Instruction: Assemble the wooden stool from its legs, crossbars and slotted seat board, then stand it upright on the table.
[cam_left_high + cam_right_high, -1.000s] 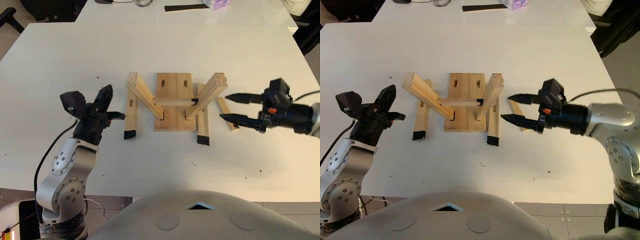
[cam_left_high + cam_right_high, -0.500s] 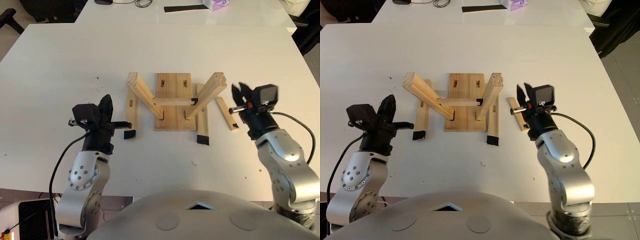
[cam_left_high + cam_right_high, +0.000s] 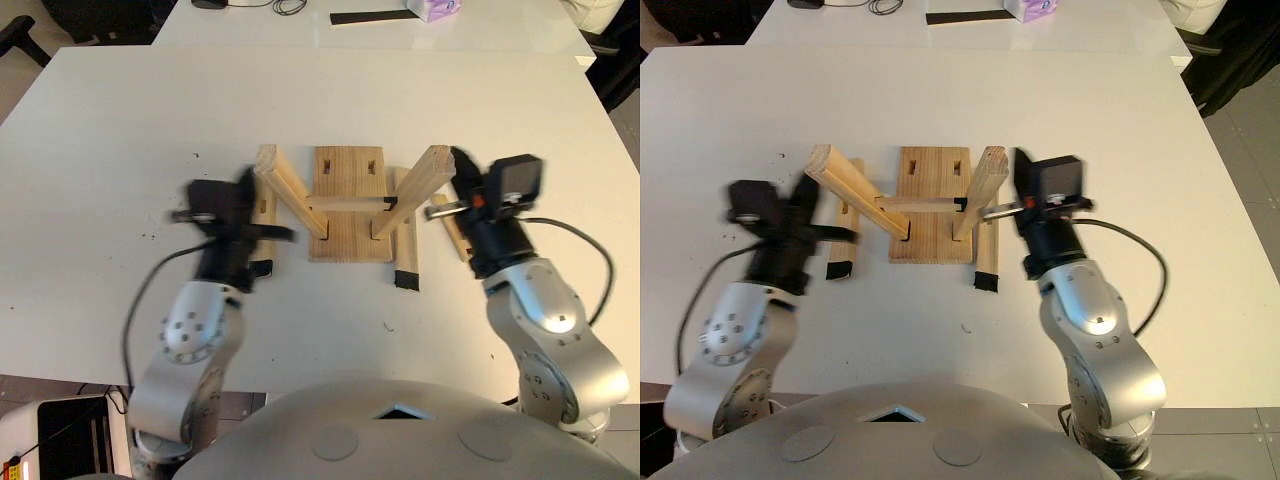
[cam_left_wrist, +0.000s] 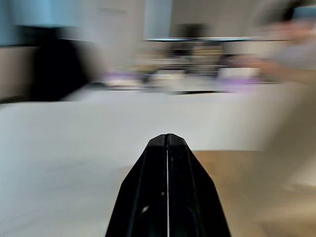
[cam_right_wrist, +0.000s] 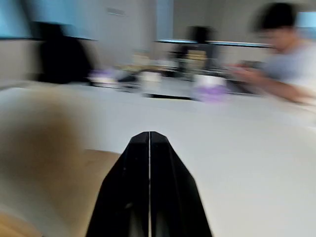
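The slotted seat board (image 3: pixel 345 170) lies flat at the table's middle. Two legs stand in it and lean outward, one to the left (image 3: pixel 285 185) and one to the right (image 3: pixel 420 180), joined by a crossbar (image 3: pixel 345 203). Two loose legs with black feet lie beside the board, left (image 3: pixel 262 250) and right (image 3: pixel 405 245). A short crossbar (image 3: pixel 452 235) lies further right. My left gripper (image 3: pixel 245 180) is shut and empty beside the left leaning leg. Close to the right leaning leg, my right gripper (image 3: pixel 462 165) is also shut and empty. Each wrist view shows closed fingertips (image 4: pixel 168 140) (image 5: pixel 149 136) with blurred wood alongside.
The white table (image 3: pixel 120 110) has open room on the left, right and far side. A second table (image 3: pixel 500 30) behind it carries a black strip (image 3: pixel 372 15) and a purple item (image 3: pixel 435 8).
Both arms have swung inward from the table's sides. My left gripper has come right to the left leaning leg, and my right gripper has come left to the right leaning leg. The wooden parts have not moved.
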